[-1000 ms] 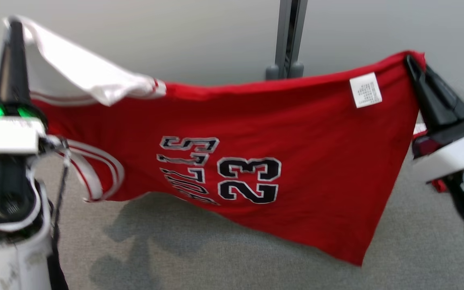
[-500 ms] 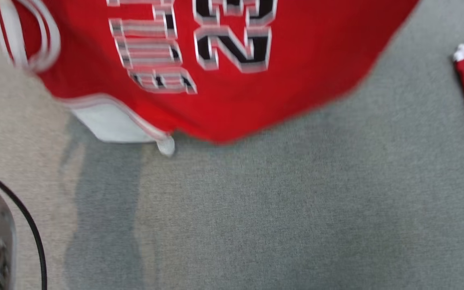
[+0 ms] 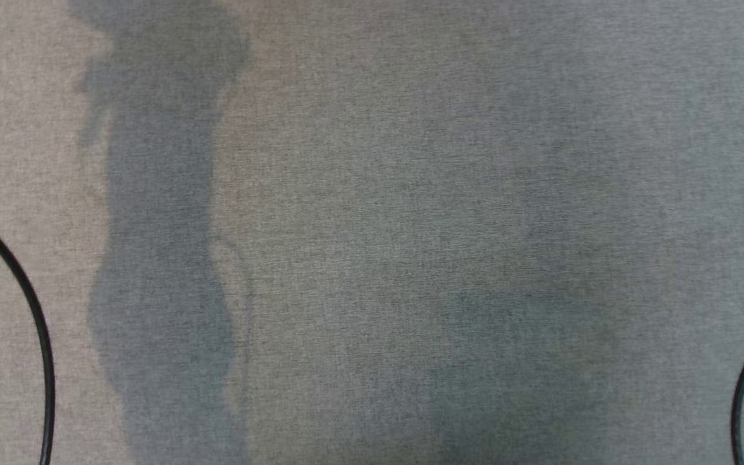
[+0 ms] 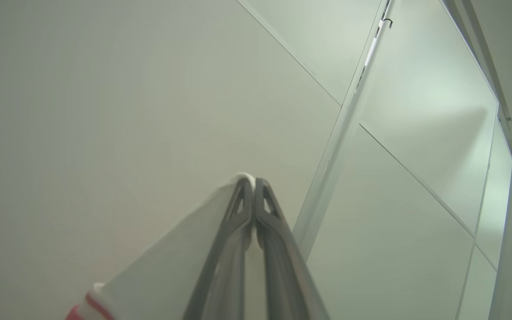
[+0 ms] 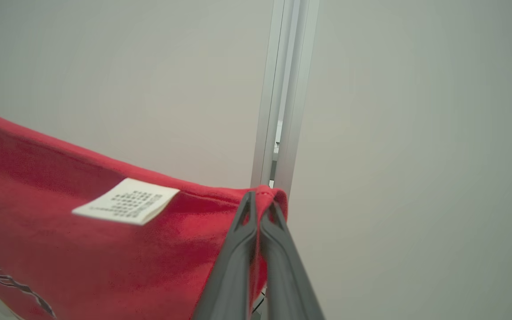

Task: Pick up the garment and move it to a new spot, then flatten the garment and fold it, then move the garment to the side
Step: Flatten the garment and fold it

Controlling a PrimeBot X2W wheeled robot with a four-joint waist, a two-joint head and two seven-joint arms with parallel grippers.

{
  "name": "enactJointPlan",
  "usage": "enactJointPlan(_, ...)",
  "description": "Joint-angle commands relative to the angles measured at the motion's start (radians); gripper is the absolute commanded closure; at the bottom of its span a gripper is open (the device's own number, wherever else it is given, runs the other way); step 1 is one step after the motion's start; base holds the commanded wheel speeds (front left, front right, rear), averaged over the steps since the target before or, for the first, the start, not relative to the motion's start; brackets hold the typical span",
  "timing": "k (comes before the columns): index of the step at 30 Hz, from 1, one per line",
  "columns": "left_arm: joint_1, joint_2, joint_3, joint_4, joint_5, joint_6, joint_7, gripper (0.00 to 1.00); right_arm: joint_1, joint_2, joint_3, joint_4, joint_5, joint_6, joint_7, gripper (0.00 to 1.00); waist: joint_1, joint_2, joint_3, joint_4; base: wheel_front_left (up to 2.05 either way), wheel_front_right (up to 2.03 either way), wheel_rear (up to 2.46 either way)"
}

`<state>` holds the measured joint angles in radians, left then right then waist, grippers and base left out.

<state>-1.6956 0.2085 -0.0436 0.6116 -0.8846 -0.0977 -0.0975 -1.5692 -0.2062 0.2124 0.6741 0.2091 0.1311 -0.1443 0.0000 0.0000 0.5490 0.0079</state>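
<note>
While a second ago the head camera faced the red jersey (image 5: 105, 258) stretched wide, it has since tipped down and now looks onto a grey cloth surface (image 3: 372, 161).

At the head view's left edge a black cable (image 3: 31, 310) curves downward. Beside it a tall dark shadow (image 3: 159, 258) runs from top to bottom. A wide, flat stretch of grey cloth follows, with a fainter shadow low and right of centre. A second black cable (image 3: 742, 381) bends in at the lower right edge.

In the left wrist view, the left gripper (image 4: 253, 183) has its two fingers pressed together on a white corner of the jersey. The white cloth falls away to the lower left, ending in a red stripe. Behind it stand pale wall panels (image 4: 105, 111) and a slanting metal strip (image 4: 340, 133).

In the right wrist view, the right gripper (image 5: 261, 202) is pinched tight on a red corner of the jersey. The cloth's top edge runs taut from the fingers towards the left. A white label (image 5: 125, 206) lies just below that edge, and black lettering shows at the lower left. A grey post (image 5: 285, 89) rises behind the fingertips against a plain pale wall.

The jersey is held up by both corners, in front of the wall.
</note>
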Motion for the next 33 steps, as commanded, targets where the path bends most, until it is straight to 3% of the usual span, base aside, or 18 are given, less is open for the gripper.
enactJointPlan(1,0.02,0.005,-0.034,0.036,0.022,-0.017,-0.008,1.0,0.015,0.005,0.017,0.05,0.003,-0.001,-0.033,1.0,0.0,0.0,0.008,0.013,0.0,0.0,0.0)
enactJointPlan(8,0.172,0.03,-0.145,0.155,0.063,-0.033,-0.015,1.0,0.128,0.014,0.086,0.214,0.089,-0.001,-0.089,1.0,0.0,0.0,0.03,0.046,0.0,0.0,0.0)
enactJointPlan(13,0.333,0.063,-0.282,0.19,0.095,-0.033,-0.031,1.0,0.226,0.017,0.158,0.3,0.153,-0.001,-0.106,1.0,0.0,0.0,0.022,0.07,0.0,0.0,0.0)
enactJointPlan(24,0.621,0.204,-0.554,0.168,0.079,-0.033,-0.077,1.0,0.447,-0.005,0.305,0.355,0.339,-0.001,-0.119,1.0,0.0,0.0,-0.097,0.093,0.0,0.0,0.0)
enactJointPlan(33,0.793,0.262,-0.722,0.199,0.116,-0.033,-0.12,1.0,0.577,-0.031,0.385,0.381,0.44,-0.001,-0.121,1.0,0.0,0.0,-0.209,0.101,0.0,0.0,0.0)
